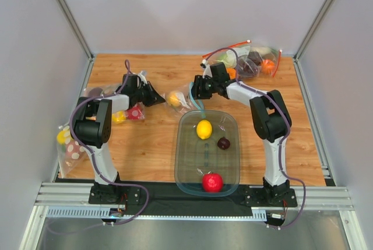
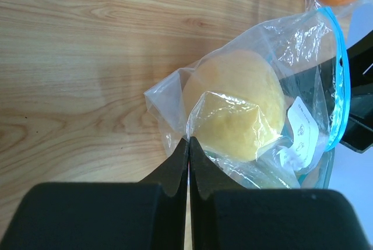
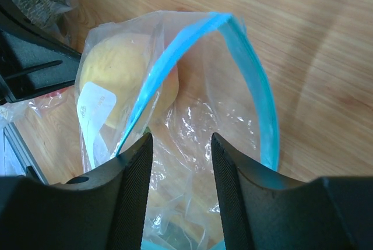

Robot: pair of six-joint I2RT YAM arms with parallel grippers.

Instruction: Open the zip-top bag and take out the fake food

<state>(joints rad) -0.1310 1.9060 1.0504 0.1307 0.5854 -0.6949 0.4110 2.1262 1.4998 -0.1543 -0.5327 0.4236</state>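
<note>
Right now my left gripper (image 2: 188,145) is clenched on a fold of clear film at the closed end of the zip-top bag (image 2: 169,95). Its two black fingers meet with only that plastic between them. My right gripper (image 3: 180,142) sits at the other end of the bag, at the mouth. Its jaws stand apart, with loose film between them and one side of the light-blue zip strip (image 3: 175,52) running down outside the near finger. The other side of the strip curves past the outside of the far finger. I cannot tell whether either finger presses on the strip.

The mouth gapes in a wide loop. The bag is stretched between my two grippers over the wooden table (image 1: 145,145), just behind the far rim of the clear tray (image 1: 178,162). One piece of the fake food, the orange-yellow peach (image 2: 239,95), is inside the bag, close to my left fingers.

The other three pieces lie in the tray. The yellow lemon (image 1: 204,129) is at the far end and the dark plum (image 1: 224,143) is just right of it. The red apple (image 1: 213,182) is at the near end, well apart from both. A larger bag with red zip strips (image 1: 250,57) lies at the far right of the table.
</note>
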